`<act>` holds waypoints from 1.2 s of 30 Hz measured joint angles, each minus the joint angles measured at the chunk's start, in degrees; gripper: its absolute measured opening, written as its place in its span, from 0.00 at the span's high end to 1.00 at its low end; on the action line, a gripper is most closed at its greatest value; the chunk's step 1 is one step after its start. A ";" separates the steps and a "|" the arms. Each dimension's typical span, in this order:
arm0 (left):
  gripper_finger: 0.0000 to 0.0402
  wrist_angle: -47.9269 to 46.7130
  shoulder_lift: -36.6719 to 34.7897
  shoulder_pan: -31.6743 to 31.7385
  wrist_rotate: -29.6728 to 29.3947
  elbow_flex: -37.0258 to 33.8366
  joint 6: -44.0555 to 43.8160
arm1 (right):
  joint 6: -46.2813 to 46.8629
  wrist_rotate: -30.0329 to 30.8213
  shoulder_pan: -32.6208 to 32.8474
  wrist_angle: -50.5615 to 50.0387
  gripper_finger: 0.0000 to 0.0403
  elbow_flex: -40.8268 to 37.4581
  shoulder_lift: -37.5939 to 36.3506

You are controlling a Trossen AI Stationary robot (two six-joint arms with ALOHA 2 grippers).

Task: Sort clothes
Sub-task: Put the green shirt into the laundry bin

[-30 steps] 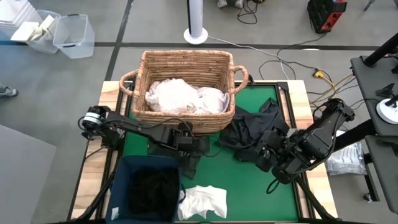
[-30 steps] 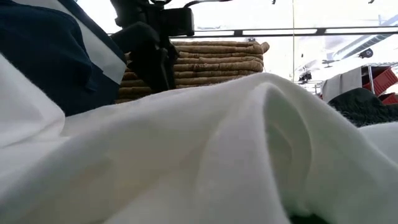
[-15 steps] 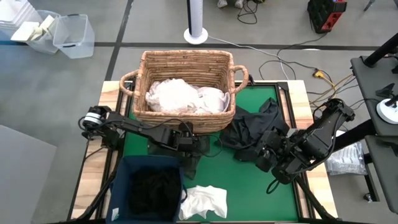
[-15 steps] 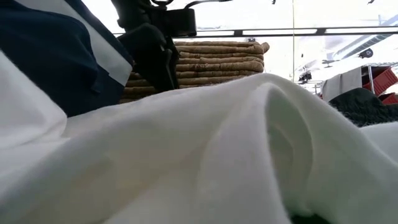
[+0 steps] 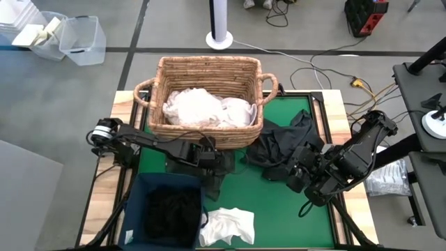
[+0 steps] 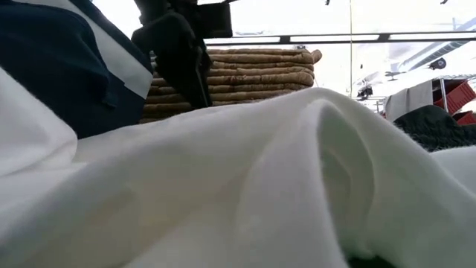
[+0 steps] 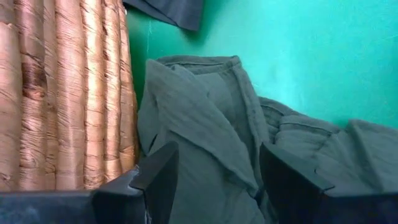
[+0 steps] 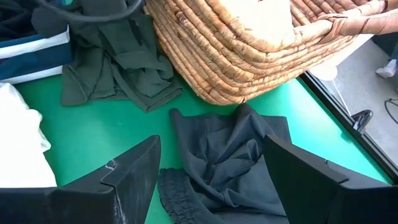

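Observation:
A dark grey garment (image 5: 212,183) (image 7: 205,124) lies crumpled on the green mat against the near wall of the wicker basket (image 5: 209,63). My left gripper (image 5: 209,166) (image 7: 217,168) is right over it, open, with a finger on either side of a fold. A black garment (image 5: 279,143) (image 8: 230,155) lies spread on the mat to the right of the basket. My right gripper (image 5: 293,174) (image 8: 214,180) hangs open above its near edge. A white garment (image 5: 228,226) (image 6: 260,186) lies bunched at the table's near edge. White clothes fill the basket. Black clothes lie in the navy bin (image 5: 136,209). My left gripper comes slanting down at the dark grey garment beside the basket wall (image 7: 62,93). I cannot tell whether its fingers (image 7: 158,171) touch the cloth.
The basket takes up the far middle of the table and the bin its near left corner. The white garment blocks most of the low view. Bare green mat (image 5: 279,216) lies near and right of centre. Cables, a fan base and plastic tubs sit on the floor beyond.
In the low view my left gripper's wrist has moved up a little beside the basket. The garments lie as they did.

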 joint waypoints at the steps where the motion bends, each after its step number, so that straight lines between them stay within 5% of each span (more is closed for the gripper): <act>1: 0.50 -0.09 -0.35 0.00 0.49 0.00 -0.26 | 0.00 0.00 0.00 0.00 0.32 0.00 0.00; 16: 0.50 -2.33 -13.90 -0.98 1.07 0.05 -10.22 | 0.33 0.00 -0.07 -0.11 0.32 0.00 0.00; 25: 0.50 -19.73 -20.51 -8.46 0.94 0.17 -44.49 | 1.51 0.00 -0.26 -0.09 0.32 0.00 0.00; 30: 0.50 -31.22 -20.37 -12.86 -6.22 0.17 -62.21 | 2.01 1.64 -0.28 0.01 0.31 0.00 0.00; 36: 0.50 -43.57 -20.25 -12.11 -2.52 0.15 -86.25 | 3.03 1.86 -0.28 0.02 0.33 0.00 0.00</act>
